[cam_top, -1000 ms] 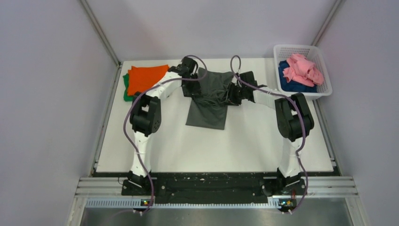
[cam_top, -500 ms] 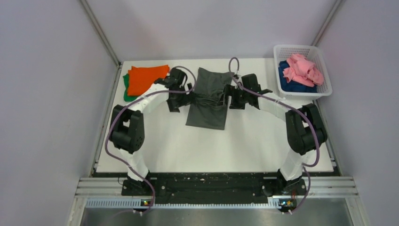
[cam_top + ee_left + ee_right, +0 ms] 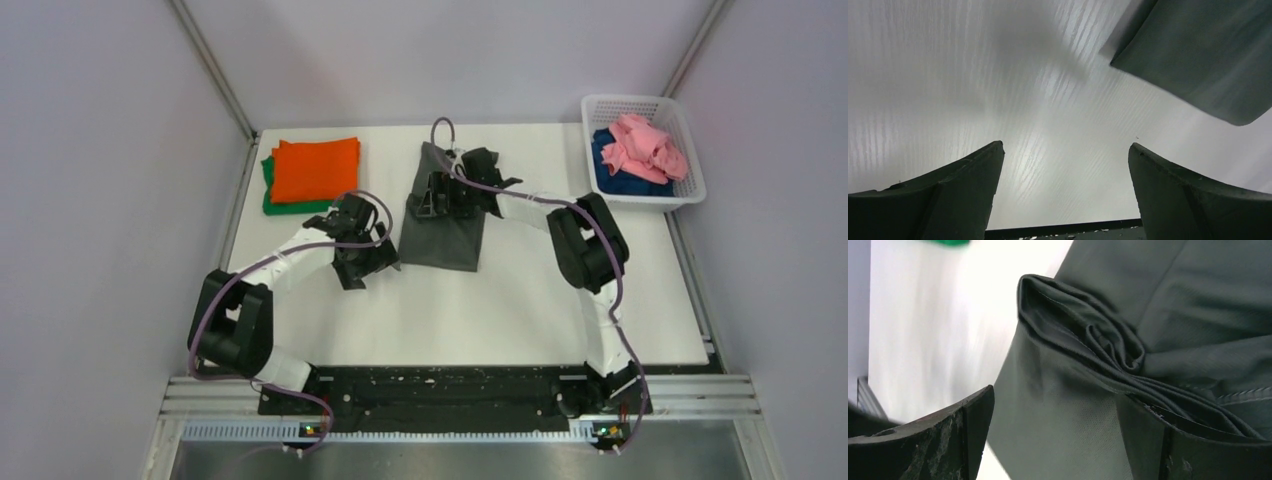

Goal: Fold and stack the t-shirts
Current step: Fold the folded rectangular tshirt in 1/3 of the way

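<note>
The dark grey t-shirt [image 3: 445, 235] lies as a narrow folded strip at the table's middle back. My right gripper [image 3: 428, 198] hovers low over its left half, jaws apart. In the right wrist view the gripper [image 3: 1055, 400] is open with smooth grey cloth [image 3: 1198, 300] between the fingers, and a bunched fold lies beyond the fingers. My left gripper [image 3: 372, 260] is open and empty over bare table, just left of the shirt's near-left corner. That corner shows in the left wrist view [image 3: 1198, 55], beyond the open gripper [image 3: 1065, 150]. The folded orange shirt [image 3: 315, 168] lies on the green one [image 3: 270, 198].
A white mesh basket [image 3: 690, 190] at the back right holds the pink shirt [image 3: 645, 145] and the dark blue shirt [image 3: 612, 180]. Grey walls enclose the white table [image 3: 450, 320] on three sides. The right arm's purple cable loops above the grey shirt.
My left gripper has let go of the grey shirt and drawn back toward the near left. My right gripper has moved left from the shirt's right edge onto the shirt.
</note>
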